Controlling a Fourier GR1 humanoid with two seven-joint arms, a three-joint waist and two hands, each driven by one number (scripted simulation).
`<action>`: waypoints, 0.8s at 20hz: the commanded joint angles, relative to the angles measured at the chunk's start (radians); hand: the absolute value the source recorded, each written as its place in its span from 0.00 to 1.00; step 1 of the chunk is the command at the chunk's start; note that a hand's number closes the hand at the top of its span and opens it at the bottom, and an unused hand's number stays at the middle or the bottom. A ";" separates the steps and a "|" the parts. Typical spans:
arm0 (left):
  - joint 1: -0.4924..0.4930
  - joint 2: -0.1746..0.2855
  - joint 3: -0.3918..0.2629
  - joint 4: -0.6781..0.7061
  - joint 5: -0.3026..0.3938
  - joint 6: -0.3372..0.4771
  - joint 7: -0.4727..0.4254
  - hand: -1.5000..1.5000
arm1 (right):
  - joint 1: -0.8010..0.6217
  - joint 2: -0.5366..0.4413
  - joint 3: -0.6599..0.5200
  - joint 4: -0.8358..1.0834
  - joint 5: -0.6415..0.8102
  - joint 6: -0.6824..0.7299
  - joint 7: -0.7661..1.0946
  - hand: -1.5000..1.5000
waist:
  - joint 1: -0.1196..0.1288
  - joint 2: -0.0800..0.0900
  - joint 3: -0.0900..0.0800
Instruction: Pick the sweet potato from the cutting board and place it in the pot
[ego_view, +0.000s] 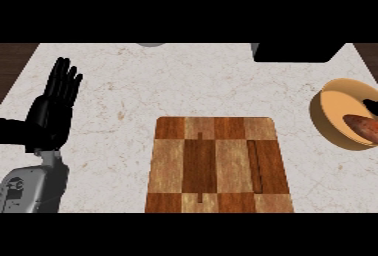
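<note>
Sweet potato (359, 126), reddish-brown, shows inside round tan pot (319, 115), right, off checkered wooden cutting board (214, 165). Right hand (372, 105): grip we cannot tell; left hand (59, 95) rests spread. Placing step, we judge; next: release, withdraw.

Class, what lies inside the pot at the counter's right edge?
The sweet potato lies inside the pot, towards its right. Part of the right hand shows beside it. The picture's edge cuts off the pot's right side, so the rest inside is unseen.
</note>
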 joint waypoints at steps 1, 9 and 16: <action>-0.032 0.023 0.032 0.020 0.007 -0.002 -0.012 0.50 | 0.022 0.009 -0.003 0.107 -0.080 -0.025 -0.165 0.00 | -0.003 0.000 0.000; -0.008 0.000 0.003 0.032 -0.011 0.001 -0.015 0.50 | -0.096 0.022 -0.075 0.036 -0.236 -0.105 -0.221 0.00 | -0.004 -0.002 -0.001; -0.024 0.010 0.003 -0.015 -0.016 0.018 0.041 0.50 | -0.018 0.067 -0.222 -0.059 -0.416 -0.165 -0.202 0.00 | -0.014 -0.006 0.000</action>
